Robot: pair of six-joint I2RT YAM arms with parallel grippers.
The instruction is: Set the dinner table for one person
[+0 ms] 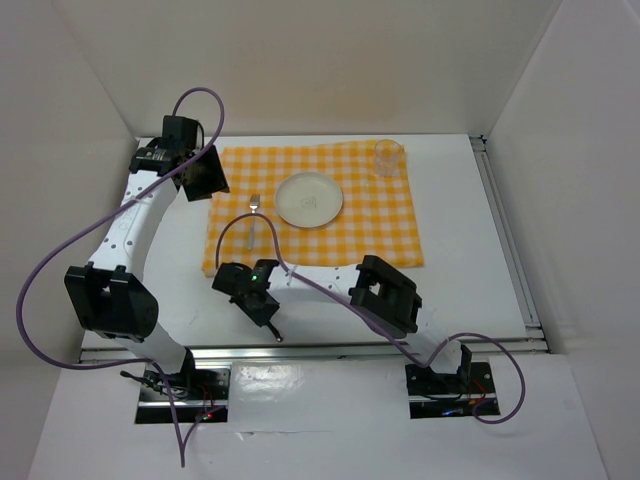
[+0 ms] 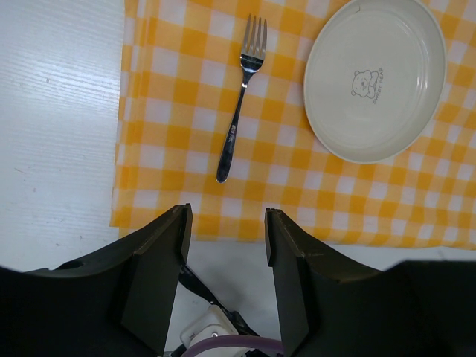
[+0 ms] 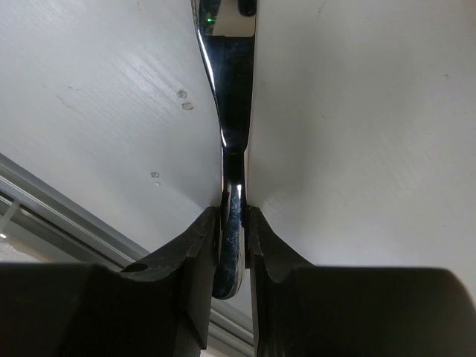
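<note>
The white dinner table carries a yellow-and-white checked cloth. On the cloth lie a cream plate, a fork to its left and a clear glass at the far right corner. My left gripper hovers open and empty at the cloth's left edge. In the left wrist view it is over the cloth's border, with the fork and plate beyond. My right gripper is near the table's front edge. It is shut on the handle of a shiny metal utensil.
A metal rail runs along the table's front edge, just in front of the right gripper, and another rail runs down the right side. White walls enclose the table on three sides. Purple cables loop from both arms.
</note>
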